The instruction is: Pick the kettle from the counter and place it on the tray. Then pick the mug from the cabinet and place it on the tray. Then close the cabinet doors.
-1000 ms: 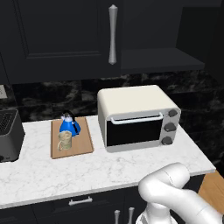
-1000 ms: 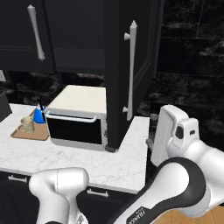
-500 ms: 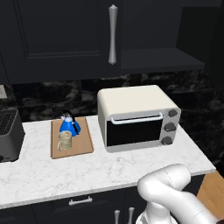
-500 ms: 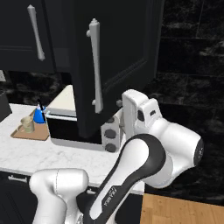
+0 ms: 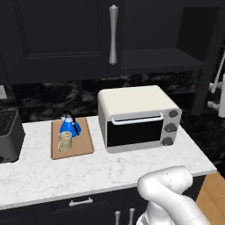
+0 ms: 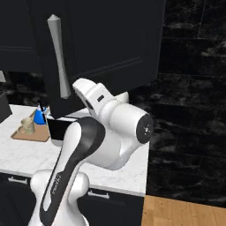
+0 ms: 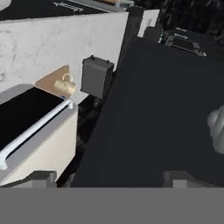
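Looking down over the counter, we take the white toaster oven as our landmark. Just to the left of the oven lies the tray, flat on the marble. On it stand the kettle, at the tray's far side, and the mug, just in front of the kettle and nearer to us; the two look to be touching or nearly so. Further left of the oven, past the tray, a dark appliance sits at the counter's edge.

Above the oven hangs the cabinet. Its left door lies closed, with the silver bar handle up over the oven's left part. To the right of that handle the cabinet's inside and its shelf are open to view.

From the right base view, the right door stands partly swung, its handle up above the oven's left end, and our arm's hand sits just beside the door's lower edge. In the hand view we see the dark door panel close before the gripper, whose tips stand wide apart with nothing between them. The oven's front and rail show at the lower left there, the mug on the tray beyond.
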You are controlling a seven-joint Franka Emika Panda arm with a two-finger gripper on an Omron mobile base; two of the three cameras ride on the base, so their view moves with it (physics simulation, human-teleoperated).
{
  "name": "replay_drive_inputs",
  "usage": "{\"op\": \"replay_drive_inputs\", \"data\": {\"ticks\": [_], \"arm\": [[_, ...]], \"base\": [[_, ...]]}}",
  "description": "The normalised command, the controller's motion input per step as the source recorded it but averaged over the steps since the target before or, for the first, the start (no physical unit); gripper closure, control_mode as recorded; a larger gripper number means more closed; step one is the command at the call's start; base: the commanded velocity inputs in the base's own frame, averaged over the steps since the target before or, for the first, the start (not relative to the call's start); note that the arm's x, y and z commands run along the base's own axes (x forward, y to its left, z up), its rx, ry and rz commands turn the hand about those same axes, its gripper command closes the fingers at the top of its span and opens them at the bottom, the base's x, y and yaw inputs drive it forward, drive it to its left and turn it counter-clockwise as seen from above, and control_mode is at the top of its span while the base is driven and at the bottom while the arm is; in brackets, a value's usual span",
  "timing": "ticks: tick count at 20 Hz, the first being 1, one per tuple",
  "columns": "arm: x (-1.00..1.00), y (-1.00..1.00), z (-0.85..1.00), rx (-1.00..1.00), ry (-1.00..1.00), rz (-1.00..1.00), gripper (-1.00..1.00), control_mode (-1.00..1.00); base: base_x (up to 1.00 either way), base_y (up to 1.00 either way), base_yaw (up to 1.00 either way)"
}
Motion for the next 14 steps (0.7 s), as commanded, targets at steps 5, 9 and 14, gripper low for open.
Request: {"op": "replay_drive_inputs", "data": {"ticks": [5, 9, 14], "arm": [[0.02, 1.0, 0.0, -0.24, -0.13, -0.09, -1.0, -1.0], [0.41, 0.97, 0.0, -0.22, -0.07, -0.22, -1.0, -1.0], [0.73, 0.73, 0.0, -0.15, 0.0, -0.27, -1.0, -1.0]], "base": [[0.0, 0.0, 0.0], [0.0, 0.0, 0.0], [0.0, 0.0, 0.0]]}}
